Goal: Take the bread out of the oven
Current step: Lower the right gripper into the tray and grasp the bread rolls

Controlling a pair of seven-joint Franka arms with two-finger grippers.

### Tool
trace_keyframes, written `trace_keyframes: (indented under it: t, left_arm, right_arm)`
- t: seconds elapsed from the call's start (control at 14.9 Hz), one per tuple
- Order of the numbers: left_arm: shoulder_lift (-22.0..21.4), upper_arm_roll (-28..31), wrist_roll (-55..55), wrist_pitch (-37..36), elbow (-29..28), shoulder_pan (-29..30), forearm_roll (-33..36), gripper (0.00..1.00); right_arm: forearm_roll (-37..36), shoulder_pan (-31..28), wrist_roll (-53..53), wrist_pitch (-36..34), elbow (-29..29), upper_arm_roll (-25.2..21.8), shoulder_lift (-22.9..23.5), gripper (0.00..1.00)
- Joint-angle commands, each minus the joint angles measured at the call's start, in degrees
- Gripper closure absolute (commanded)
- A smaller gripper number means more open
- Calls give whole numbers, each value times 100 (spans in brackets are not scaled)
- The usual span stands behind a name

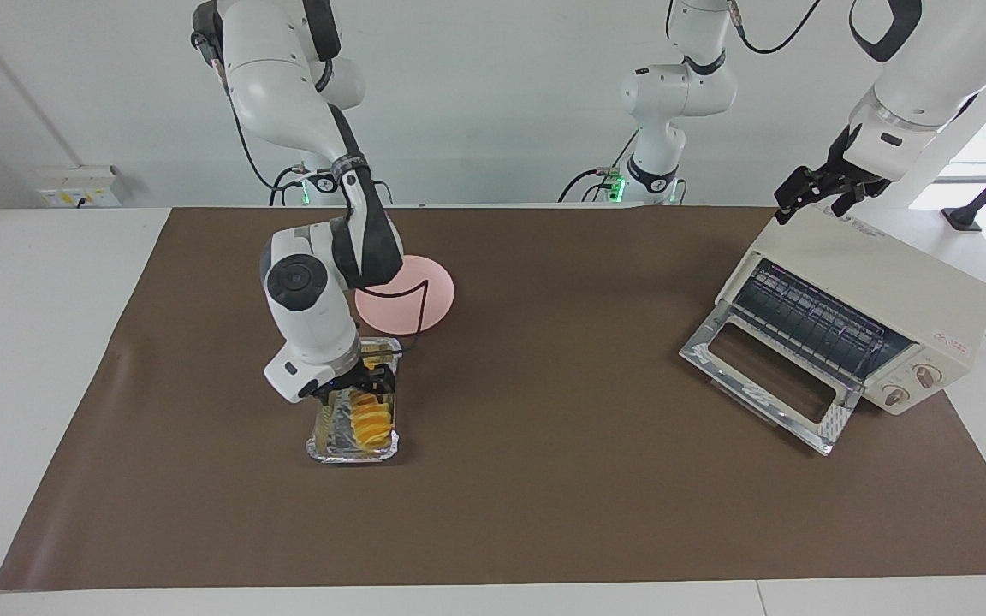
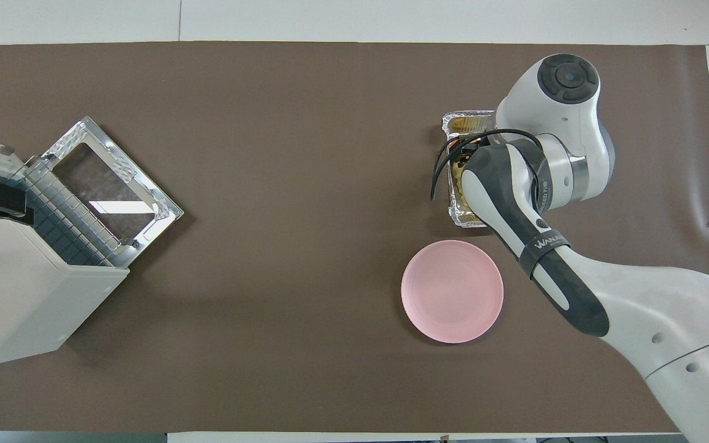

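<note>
Overhead, right arm (image 2: 514,203) hides bread (image 1: 366,417) (tool unseen).

A matt brown sheet covers the tabletop (image 1: 544,513). The foil tray (image 1: 353,447) is crinkled, shiny metal. The pink plate (image 1: 424,295) looks smooth and matt. The oven (image 1: 895,282) has a smooth cream casing, a glass-paned door with bright metal frame, and a wire rack.
</note>
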Motion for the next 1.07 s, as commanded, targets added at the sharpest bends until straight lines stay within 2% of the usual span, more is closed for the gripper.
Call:
trace_keyframes:
  t: [0.0, 0.4, 0.47, 0.54, 0.6, 0.67, 0.87, 1.01]
  left_arm:
    - [-149, -35, 32, 103, -166, 64, -107, 0]
    - [-149, -35, 32, 94, -166, 64, -107, 0]
    - [-149, -35, 32, 94, -166, 64, -107, 0]
    - [-149, -35, 32, 94, -166, 64, -107, 0]
    - [-149, -35, 32, 94, -166, 64, -107, 0]
    - [-140, -35, 32, 94, -166, 64, -107, 0]
    - [-149, -35, 32, 94, -166, 64, -107, 0]
    - [-149, -35, 32, 94, -166, 64, -107, 0]
  right_arm:
    - [-174, 12, 165, 342, -211, 13, 17, 0]
    - [-236, -15, 174, 545, -397, 22, -18, 0]
    - [-236, -6, 183, 746, -545, 22, -35, 4]
    - [-236, -15, 183, 965, -746, 22, -88, 15]
    - [-236, -15, 183, 1124, -879, 22, -123, 65]
    - [-236, 3, 183, 1099, -872, 13, -123, 100]
    - [-236, -23, 174, 1055, -793, 22, -123, 100]
    - [-236, -50, 157, 732, -539, 22, -106, 100]
